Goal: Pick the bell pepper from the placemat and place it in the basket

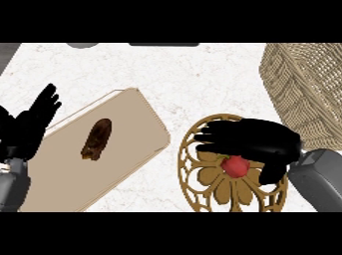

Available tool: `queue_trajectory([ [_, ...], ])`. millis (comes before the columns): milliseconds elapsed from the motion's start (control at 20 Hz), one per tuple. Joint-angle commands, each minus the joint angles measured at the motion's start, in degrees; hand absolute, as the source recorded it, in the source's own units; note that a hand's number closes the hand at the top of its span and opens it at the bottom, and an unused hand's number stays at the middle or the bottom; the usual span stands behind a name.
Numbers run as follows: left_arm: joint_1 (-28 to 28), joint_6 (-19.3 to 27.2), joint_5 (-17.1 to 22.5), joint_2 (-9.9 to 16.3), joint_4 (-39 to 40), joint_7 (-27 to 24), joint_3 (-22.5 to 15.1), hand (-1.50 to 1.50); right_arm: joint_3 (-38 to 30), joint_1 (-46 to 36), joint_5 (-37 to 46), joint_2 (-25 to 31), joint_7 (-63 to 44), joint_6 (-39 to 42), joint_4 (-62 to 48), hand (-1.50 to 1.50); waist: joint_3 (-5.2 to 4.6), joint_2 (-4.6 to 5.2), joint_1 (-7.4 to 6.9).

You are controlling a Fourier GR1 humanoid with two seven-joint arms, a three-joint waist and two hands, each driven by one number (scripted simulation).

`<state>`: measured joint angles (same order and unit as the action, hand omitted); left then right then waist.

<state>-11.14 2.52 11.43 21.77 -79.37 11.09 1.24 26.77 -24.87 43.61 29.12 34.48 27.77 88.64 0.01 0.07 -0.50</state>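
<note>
Red showed under our right hand [251, 139]: that was the bell pepper [236, 167], in view just below the black palm. We had the right hand lying over it, fingers stretched away toward our left and the thumb curving down beside the pepper's right flank, but the hand was open rather than curled around the pepper. Only the pepper's upper edge was hidden beneath the palm, and we could not tell whether it was lifted or still touching the surface under it. Beneath the hand and the pepper lay the placemat [203, 191], a round, golden openwork piece with petal-shaped cut-outs; the pepper sat over its upper middle. Up and to the right of our right hand stood the basket [317, 84], pale woven wicker, near the hand, its lower corner just beside our grey right forearm [328, 182]. The pepper was well outside the basket.

Over to the left of the right hand, just beside the placemat's rim, lay a tan cutting board [122, 129] set at a slant on the white marbled counter [195, 69], and on it a dark brown oblong item [97, 139] we could not identify. Our left hand [19, 127] showed at the far left edge, open, fingers pointing up, holding nothing, next to the board's left side.
</note>
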Motion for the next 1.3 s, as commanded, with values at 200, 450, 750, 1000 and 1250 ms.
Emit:
queue_trajectory([
  [200,0.3,-0.4,-2.3,-2.5,-0.1,0.4,1.4,0.00,-1.3,0.6,7.4,-1.9,6.7,-1.1,-5.7,-1.50,-0.01,-0.07,0.36],
  [450,0.2,-1.2,-3.9,-3.4,3.4,-3.4,2.0,0.00,-3.6,-3.5,6.9,-1.2,11.4,-0.3,-11.1,-1.50,-0.02,0.00,0.22],
  [750,3.2,-2.2,-3.3,-2.8,-2.1,-1.2,2.3,0.00,-2.3,-3.2,4.1,1.4,14.5,2.3,-8.7,-1.50,-0.01,-0.12,0.05],
  [1000,1.2,-3.4,-2.8,-1.7,-1.1,0.3,4.7,0.00,0.2,-1.2,7.6,-0.1,13.9,-1.0,-10.3,-1.50,-0.01,-0.10,0.19],
  [1250,-2.0,-4.3,-5.0,-3.4,5.5,-2.8,5.3,0.00,-0.4,1.4,12.9,-2.7,12.2,-5.5,-10.1,-1.50,-0.02,-0.03,0.47],
])
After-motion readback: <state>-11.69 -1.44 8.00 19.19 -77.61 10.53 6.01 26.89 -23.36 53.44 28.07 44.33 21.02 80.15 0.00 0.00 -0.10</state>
